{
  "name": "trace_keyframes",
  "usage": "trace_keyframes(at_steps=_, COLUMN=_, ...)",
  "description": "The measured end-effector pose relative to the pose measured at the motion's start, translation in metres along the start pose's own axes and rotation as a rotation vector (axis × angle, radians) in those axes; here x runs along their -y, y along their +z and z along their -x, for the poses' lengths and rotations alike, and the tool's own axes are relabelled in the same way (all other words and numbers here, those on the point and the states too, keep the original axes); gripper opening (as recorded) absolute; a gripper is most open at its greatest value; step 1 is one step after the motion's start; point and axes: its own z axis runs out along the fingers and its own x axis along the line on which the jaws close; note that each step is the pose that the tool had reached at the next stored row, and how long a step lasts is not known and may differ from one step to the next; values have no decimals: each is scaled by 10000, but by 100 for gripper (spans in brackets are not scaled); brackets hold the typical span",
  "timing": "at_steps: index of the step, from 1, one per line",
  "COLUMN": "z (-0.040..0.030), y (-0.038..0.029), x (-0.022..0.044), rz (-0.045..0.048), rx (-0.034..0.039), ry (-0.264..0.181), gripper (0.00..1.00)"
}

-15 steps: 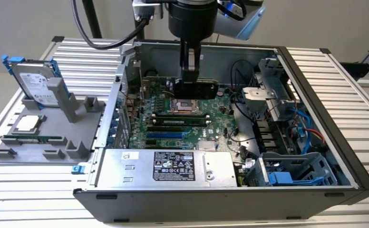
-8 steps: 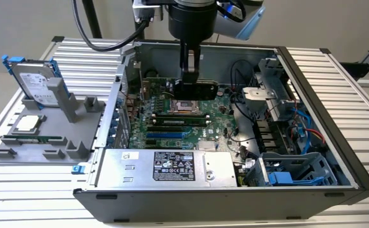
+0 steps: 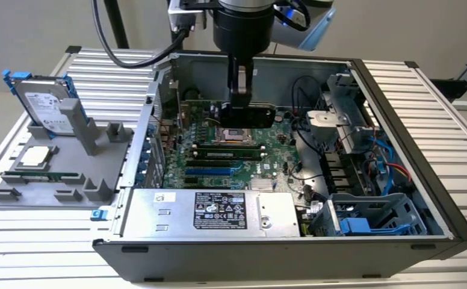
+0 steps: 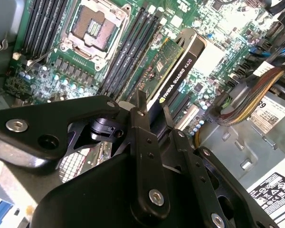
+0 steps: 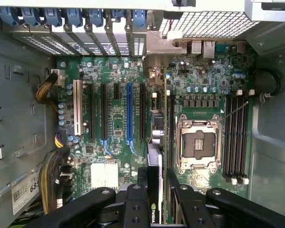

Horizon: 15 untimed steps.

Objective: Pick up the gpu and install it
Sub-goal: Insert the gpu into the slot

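On the fixture tray at the table's left edge sits the hard drive. Inside the case, the gripper pinches the gpu edge-on over the motherboard. I'd keep it square to the blue slot.

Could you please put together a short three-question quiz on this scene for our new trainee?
1. True or false: the tool is shut on the graphics card.
2. What does the card hang over? A) the grey tray B) the motherboard C) the power supply
3. Fill in: on the tray outside the case, the hard drive stands ____.

Key: 1 true. 2 B, the motherboard. 3 upright.
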Motion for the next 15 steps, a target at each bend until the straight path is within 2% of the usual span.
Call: trace_keyframes(at_steps=15, z=-2, y=60, x=-2, rz=2, rx=0, ry=-34, gripper=0)
